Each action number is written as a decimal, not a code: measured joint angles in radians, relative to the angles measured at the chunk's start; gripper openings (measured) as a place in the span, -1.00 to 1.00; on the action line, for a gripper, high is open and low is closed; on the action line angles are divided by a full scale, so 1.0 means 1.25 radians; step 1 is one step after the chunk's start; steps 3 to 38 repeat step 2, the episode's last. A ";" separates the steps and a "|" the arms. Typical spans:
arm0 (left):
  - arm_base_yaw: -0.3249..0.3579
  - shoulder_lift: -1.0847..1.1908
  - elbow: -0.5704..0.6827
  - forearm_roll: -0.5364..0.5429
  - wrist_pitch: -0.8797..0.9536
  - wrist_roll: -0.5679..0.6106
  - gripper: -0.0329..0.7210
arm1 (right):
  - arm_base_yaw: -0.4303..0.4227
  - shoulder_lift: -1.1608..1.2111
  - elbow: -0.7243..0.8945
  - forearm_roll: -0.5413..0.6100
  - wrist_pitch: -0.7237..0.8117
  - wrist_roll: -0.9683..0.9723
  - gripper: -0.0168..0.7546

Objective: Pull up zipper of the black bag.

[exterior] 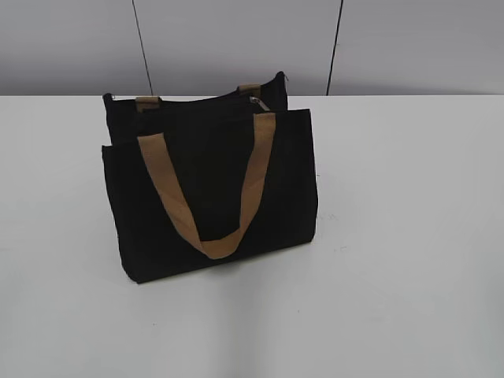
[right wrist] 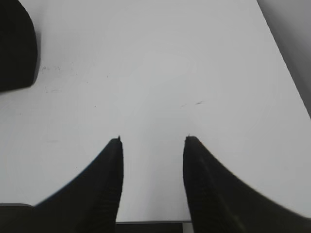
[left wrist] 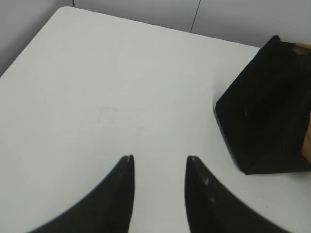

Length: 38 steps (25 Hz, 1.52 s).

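One black bag [exterior: 213, 197] stands on one white counter [exterior: 409, 236]. The bag carries two tan handles: one front handle [exterior: 209, 213] hanging down across the front panel, and one rear handle [exterior: 148, 102] of which only two short sections show above the top edge. One zipper [exterior: 197, 101] runs along the top edge, with one silvery pull tab [exterior: 254, 101]. Two grippers are visible, left gripper [left wrist: 159, 160] and right gripper [right wrist: 153, 141], each with two dark fingers [left wrist: 121, 194].

No readable text, label, brand or number anywhere; black bag [exterior: 213, 181] plain, unmarked.
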 joint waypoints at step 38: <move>0.014 0.000 0.000 0.000 0.000 0.001 -0.22 | 0.000 0.000 0.000 0.000 0.000 0.000 -0.12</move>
